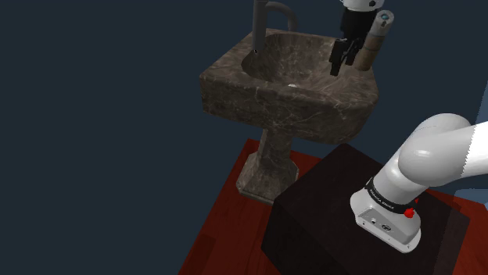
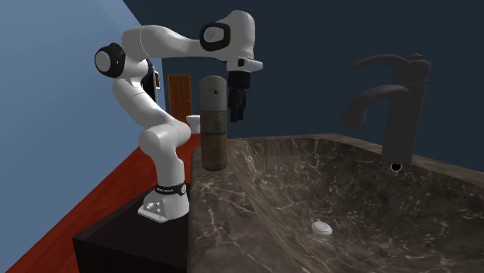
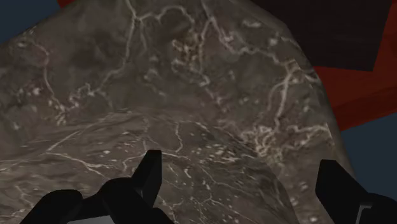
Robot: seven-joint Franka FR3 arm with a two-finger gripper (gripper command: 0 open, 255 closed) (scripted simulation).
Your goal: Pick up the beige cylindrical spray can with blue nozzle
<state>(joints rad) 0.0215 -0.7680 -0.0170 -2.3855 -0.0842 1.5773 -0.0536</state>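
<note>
Reading the second exterior view from its left, the white Franka arm [image 2: 159, 139] rises from its stand and bends over the back corner of the dark veined sink [image 2: 256, 202]. Next comes the beige spray can [image 2: 213, 124], standing upright on the sink's rim with its long axis vertical and its nozzle on top. Just beside it, on that view's right, hangs the end effector [image 2: 236, 116]. It points down and sits level with the can's upper half, apart from it by a narrow gap. Further right lie the basin and the dark faucet [image 2: 399, 93].

In the shoulder view the order reverses: the faucet [image 1: 262, 23], then the end effector [image 1: 342, 66], then the can [image 1: 374, 41] on its right, with the bluish nozzle showing at its top.

The wrist view has the black fingers [image 3: 147, 178] spread wide, and between them is nothing but the marbled sink surface. The end effector is therefore open and holds nothing.

In my judgement the grasp depends on a sideways move. The can stands off to one side of the open fingers, not between them, so the hand probably has to shift across towards the rim corner until the upright body sits in the gap.
</note>
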